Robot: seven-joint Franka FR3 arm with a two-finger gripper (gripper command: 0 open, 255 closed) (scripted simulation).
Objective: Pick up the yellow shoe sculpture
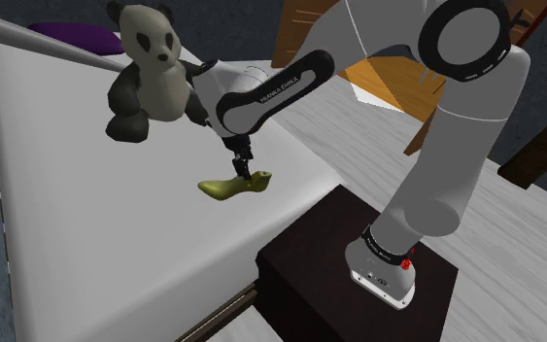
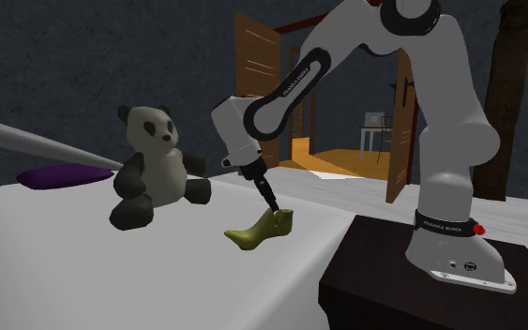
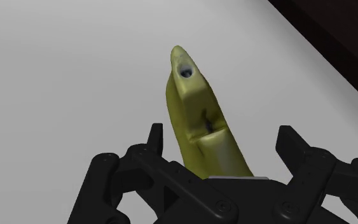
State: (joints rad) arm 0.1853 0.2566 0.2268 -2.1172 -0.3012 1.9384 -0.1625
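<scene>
Dark box stand (image 1: pixel 300 277) | white bed surface (image 1: pixel 86 233), dim grey walls | olive-yellow shoe-shaped sculpture (image 1: pixel 234 186) lies near bed edge | black gripper (image 1: pixel 249 171) spread, fingers (image 3: pixel 156 139) straddle heel, unclasped | panda plush (image 1: pixel 150 73) | wooden doors (image 2: pixel 252 66)

You will find a black-and-cream panda plush (image 1: pixel 154 68) (image 2: pixel 158 164) seated upright on a plain white bed surface (image 1: pixel 86 233) (image 2: pixel 55 272). Behind the panda, toward the shoulder view's left, note a flat purple cushion (image 1: pixel 72 37) (image 2: pixel 63 175) and a slanted grey rail (image 1: pixel 38 44) (image 2: pixel 27 139). Beyond the panda, to the second exterior view's right, brown wooden doors (image 2: pixel 255 66) stand ajar onto an orange-lit floor (image 2: pixel 332 150) with a small table (image 2: pixel 376 131).
</scene>
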